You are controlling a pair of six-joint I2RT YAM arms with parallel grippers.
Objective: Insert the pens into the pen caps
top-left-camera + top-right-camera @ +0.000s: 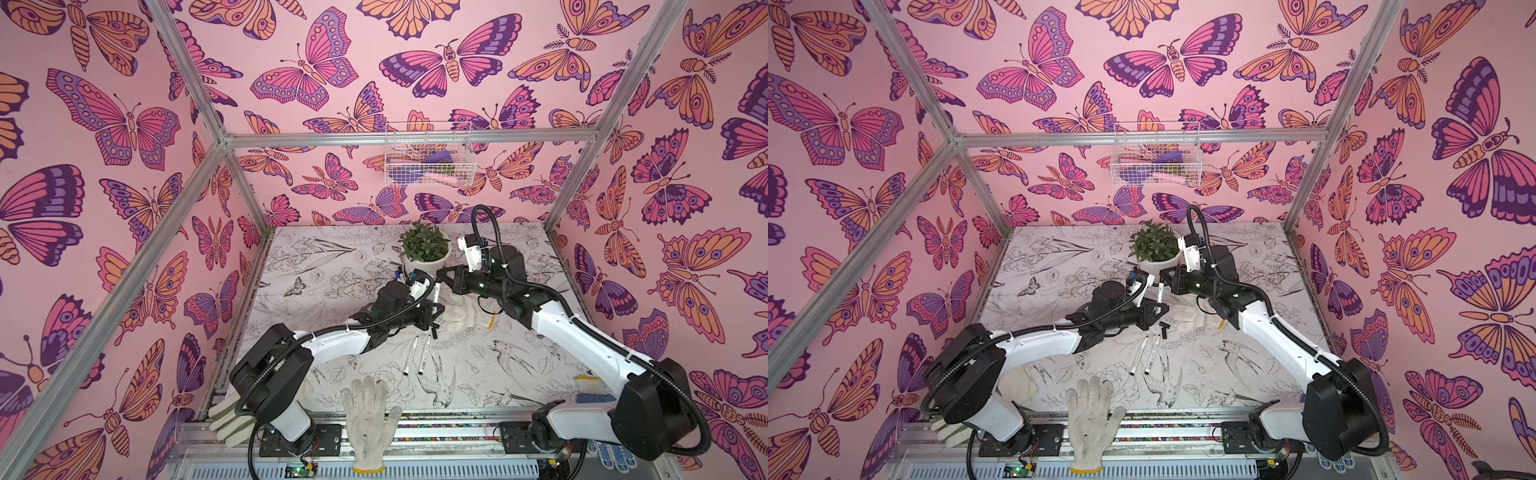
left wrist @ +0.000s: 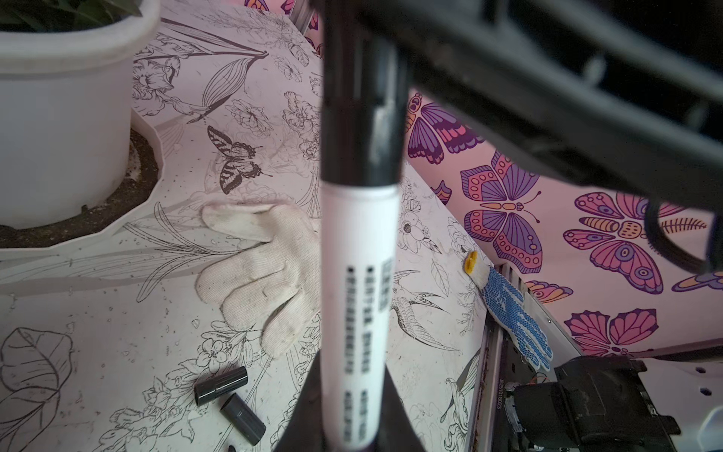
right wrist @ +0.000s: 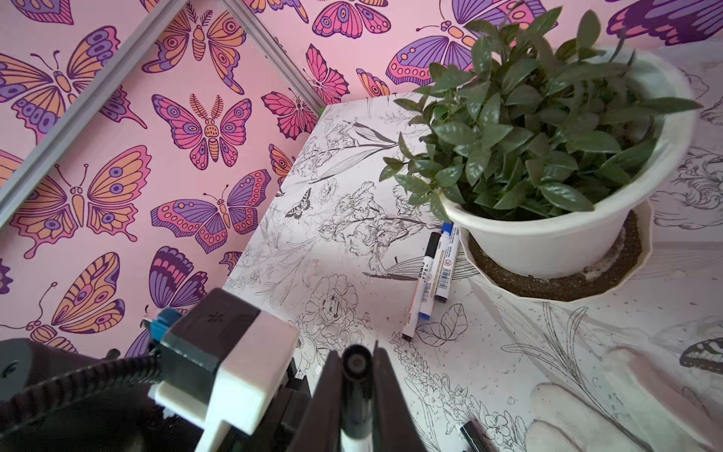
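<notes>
- Left gripper (image 2: 352,366): clamps the lower barrel of the marker pen (image 2: 358,242).
- Right gripper (image 3: 355,352): pinches the black cap (image 2: 362,129) at the pen's far end, on the same long axis; probably seated.
- Pen: white, dark lettering, raised just right of centre in both top views, cap end uppermost.
- Next push, likely: along that axis.

1. The pen (image 2: 360,281) has a smooth, faintly glossy white plastic barrel; its black cap (image 2: 362,129) is shiny plastic.
2. The loose caps (image 2: 221,385) are dark, satin plastic.
3. The glove (image 2: 254,274) is coarse, off-white knitted cloth.
4. The pot (image 1: 426,262), at 12 o'clock on the table (image 1: 519,374), is matt white plastic.
5. The frame bars (image 1: 374,139) are brushed metal.
</notes>
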